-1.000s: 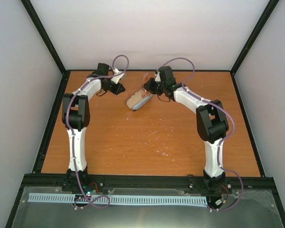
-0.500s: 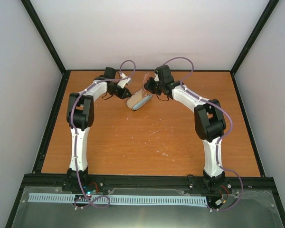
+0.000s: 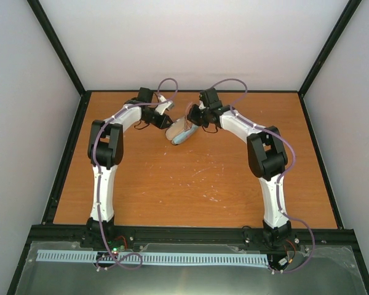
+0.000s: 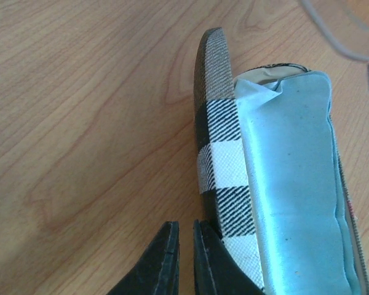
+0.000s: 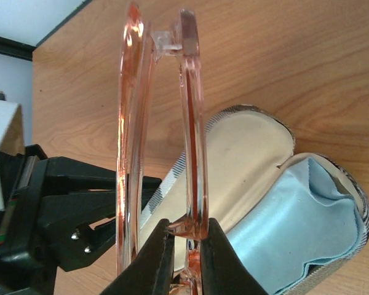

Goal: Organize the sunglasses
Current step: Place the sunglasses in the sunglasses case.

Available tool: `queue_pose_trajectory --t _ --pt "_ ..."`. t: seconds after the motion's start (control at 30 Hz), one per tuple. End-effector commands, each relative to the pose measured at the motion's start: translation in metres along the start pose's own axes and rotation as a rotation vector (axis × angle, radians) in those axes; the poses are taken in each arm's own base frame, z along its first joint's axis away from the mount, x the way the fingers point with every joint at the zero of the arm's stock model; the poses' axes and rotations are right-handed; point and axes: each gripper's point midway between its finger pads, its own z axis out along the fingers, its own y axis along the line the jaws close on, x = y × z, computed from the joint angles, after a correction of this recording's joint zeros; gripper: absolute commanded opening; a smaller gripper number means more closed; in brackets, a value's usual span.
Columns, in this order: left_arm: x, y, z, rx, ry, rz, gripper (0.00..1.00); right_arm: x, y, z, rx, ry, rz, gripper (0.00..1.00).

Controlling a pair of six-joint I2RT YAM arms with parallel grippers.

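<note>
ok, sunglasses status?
Right gripper shut on sunglasses, above open case. Left gripper shut, at case edge. Blue cloth sits in case, possibly obstructing.

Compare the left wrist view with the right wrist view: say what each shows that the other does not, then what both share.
Only the left wrist view: the case edge-on, its checked shell close up, and how the left gripper stands: jaws nearly closed, nothing between them. Only the right wrist view: the sunglasses pinched in the right gripper, and the lid's cream lining. Both: the open case, the light blue cloth lying in it, and the wooden table.
</note>
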Motion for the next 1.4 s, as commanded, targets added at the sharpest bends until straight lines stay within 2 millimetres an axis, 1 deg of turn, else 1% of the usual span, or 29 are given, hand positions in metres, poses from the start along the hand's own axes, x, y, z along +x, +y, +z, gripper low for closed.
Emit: queue_pose_trajectory --t 0.0,0.37,0.63,0.97,1.1,1.2,1.37 --pt "-0.009 -0.017 0.0 0.047 -0.02 -0.013 0.11 0.008 -0.005 0.008 0.014 0.023 0.043 0.03" --pt "-0.011 -0.025 0.002 0.062 -0.02 -0.018 0.11 0.031 -0.032 0.017 0.05 0.054 0.137 0.03" --pt "-0.009 -0.03 0.002 0.07 -0.024 -0.019 0.11 0.049 -0.043 0.027 0.049 0.063 0.196 0.03" --pt "-0.014 -0.031 0.0 0.071 -0.035 -0.02 0.11 0.047 -0.043 0.038 0.035 0.068 0.19 0.03" --pt "-0.015 -0.031 0.0 0.072 -0.037 -0.018 0.11 0.053 -0.049 0.041 0.057 0.092 0.206 0.03" --pt "-0.015 -0.032 0.001 0.074 -0.038 -0.018 0.11 0.055 -0.05 0.042 0.052 0.096 0.217 0.03" --pt "-0.016 -0.032 0.0 0.074 -0.04 -0.017 0.11 0.056 -0.052 0.046 0.049 0.097 0.226 0.06"
